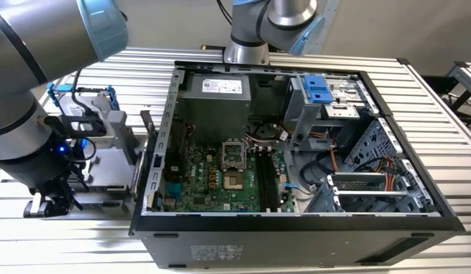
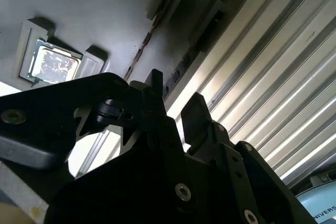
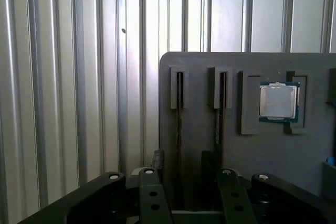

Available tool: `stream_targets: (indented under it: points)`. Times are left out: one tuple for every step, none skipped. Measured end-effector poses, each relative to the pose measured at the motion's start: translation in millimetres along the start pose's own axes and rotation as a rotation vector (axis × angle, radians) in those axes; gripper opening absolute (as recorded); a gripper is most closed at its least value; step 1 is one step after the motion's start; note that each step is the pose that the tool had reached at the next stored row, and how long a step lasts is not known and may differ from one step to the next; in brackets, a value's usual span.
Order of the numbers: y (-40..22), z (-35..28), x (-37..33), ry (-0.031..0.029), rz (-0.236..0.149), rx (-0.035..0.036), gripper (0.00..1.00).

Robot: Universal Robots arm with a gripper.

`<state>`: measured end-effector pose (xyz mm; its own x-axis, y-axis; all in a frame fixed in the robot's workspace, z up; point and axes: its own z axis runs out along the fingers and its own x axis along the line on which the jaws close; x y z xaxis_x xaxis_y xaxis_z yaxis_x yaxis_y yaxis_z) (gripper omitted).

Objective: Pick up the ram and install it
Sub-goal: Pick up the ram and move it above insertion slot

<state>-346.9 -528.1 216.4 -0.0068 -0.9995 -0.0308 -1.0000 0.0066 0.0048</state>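
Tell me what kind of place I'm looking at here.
Probably a robotics lab bench set up for computer assembly: a robot arm reaches down beside an open desktop computer case on a slatted metal table, with a grey parts holder carrying a processor chip.

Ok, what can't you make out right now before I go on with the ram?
Ram: edge-on in both wrist views, so its chips and colour can't be read; its lower end is behind the gripper in the first wrist view.
Contact: whether a fingertip touches the ram, dark on dark.
Holder slots: blocked by the arm in the exterior view.
Motherboard slots: too small to judge their latches.
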Motion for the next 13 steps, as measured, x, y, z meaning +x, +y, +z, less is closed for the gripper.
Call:
stream_targets:
  points:
    - [0.0, 1.1, -0.3, 0.0001, -0.001, -0.0001, 1.0]
    - [0.0, 2.2, -0.6, 0.0, -0.002, -0.0001, 1.0]
    - [0.0, 3.1, -0.9, 0.0001, -0.003, -0.0002, 1.0]
    - [0.0, 4.2, -1.0, 0.0, -0.004, -0.0001, 1.0]
    - [0.0, 5.1, -1.0, 0.0, -0.005, -0.0002, 1.0]
    - [0.0, 6.1, -1.0, 0.0, -0.006, -0.0002, 1.0]
    - [0.0, 7.0, -1.0, 0.0001, -0.006, -0.0003, 1.0]
    - [0.0, 8.0, -1.0, 0.0, -0.007, -0.0003, 1.0]
    - [0.0, 9.1, -1.0, 0.0001, -0.007, -0.0003, 1.0]
    - [0.0, 10.2, -0.9, 0.0, -0.007, -0.0002, 1.0]
    - [0.0, 11.1, -0.9, 0.0, -0.008, -0.0003, 1.0]
    - [0.0, 12.0, -0.9, 0.0001, -0.008, -0.0003, 1.0]
    - [0.0, 12.6, -0.8, 0.0001, -0.009, -0.0003, 1.0]
